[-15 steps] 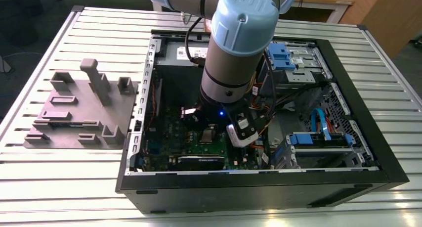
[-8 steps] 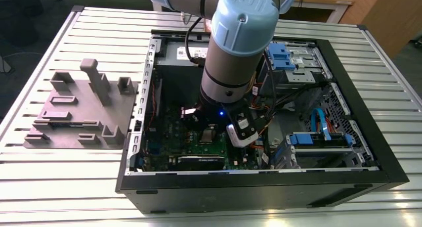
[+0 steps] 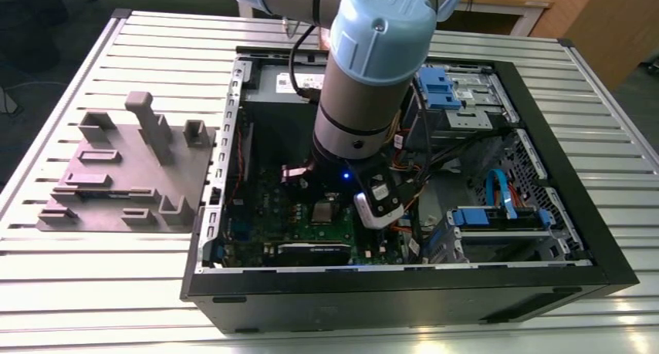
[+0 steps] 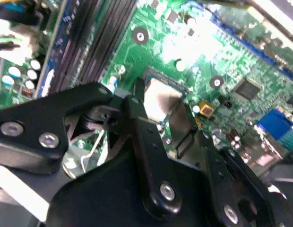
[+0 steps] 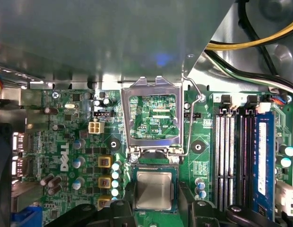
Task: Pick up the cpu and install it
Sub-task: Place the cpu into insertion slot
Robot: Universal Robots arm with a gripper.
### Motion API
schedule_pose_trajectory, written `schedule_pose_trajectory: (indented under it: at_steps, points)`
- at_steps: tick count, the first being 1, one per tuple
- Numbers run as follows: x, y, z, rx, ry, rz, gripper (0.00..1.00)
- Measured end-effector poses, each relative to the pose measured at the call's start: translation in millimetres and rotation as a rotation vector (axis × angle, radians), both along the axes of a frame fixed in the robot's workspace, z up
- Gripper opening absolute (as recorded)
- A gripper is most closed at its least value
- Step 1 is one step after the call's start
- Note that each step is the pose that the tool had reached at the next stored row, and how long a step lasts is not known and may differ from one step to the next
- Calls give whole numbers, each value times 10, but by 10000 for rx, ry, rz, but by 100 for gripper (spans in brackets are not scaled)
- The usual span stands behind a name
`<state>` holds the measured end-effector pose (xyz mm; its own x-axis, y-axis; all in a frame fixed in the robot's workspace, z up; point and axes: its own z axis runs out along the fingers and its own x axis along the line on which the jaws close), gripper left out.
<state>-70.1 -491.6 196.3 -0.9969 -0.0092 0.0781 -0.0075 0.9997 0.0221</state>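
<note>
The cpu (image 5: 154,190), a small flat square chip with a dull silvery metal top and a pale rim, lies flat and square in its socket on the green motherboard (image 5: 199,163). In the exterior view it shows as a light square (image 3: 326,210) low inside the open black computer case (image 3: 412,296), right beside the foot of the arm.

The gripper (image 5: 157,211) hangs directly over it with one black finger (image 5: 122,208) on each side of the chip. The jaws are spread a little wider than the chip. There seems to be a sliver of socket between each finger and the chip's edge, though the second wrist view (image 4: 160,105) is too slanted to be sure of it.

Just beside the socket, the silver rectangular retention frame (image 5: 153,118) stands swung up and open, and the board shows through its middle. Its thin wire lever (image 5: 190,118) is raised next to it. A row of small blue-topped capacitors (image 5: 115,177) crowds one side of the socket, and the long black and blue memory slots (image 5: 241,156) run along the other, a little further off.

A large grey metal box (image 5: 90,42) overhangs the board beyond the frame. Yellow and black cables (image 5: 253,42) loop past the box's corner.

The thick grey arm with pale blue caps (image 3: 371,61) comes down into the case from above and hides much of the board. The case sits on a slatted aluminium table (image 3: 103,292). On the exterior view's left, well apart from the chip, is a grey moulded plate with upright blocks (image 3: 129,177).
</note>
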Motion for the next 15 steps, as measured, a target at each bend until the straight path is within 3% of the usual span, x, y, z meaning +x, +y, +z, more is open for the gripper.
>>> schedule_pose_trajectory:
  at_steps: [4, 5, 6, 8, 9, 11, 15]
  points:
    - [0, 1, 71, 3, 6, -1, 47]
    - [0, 0, 83, 3, 8, 0, 40]
    - [0, 1, 92, 4, 11, 0, 40]
    - [0, 1, 104, 5, 16, 0, 28]
    - [0, 1, 105, 6, 16, 0, 28]
    - [0, 1, 106, 7, 16, 0, 16]
    - [0, 1, 107, 5, 17, 0, 11]
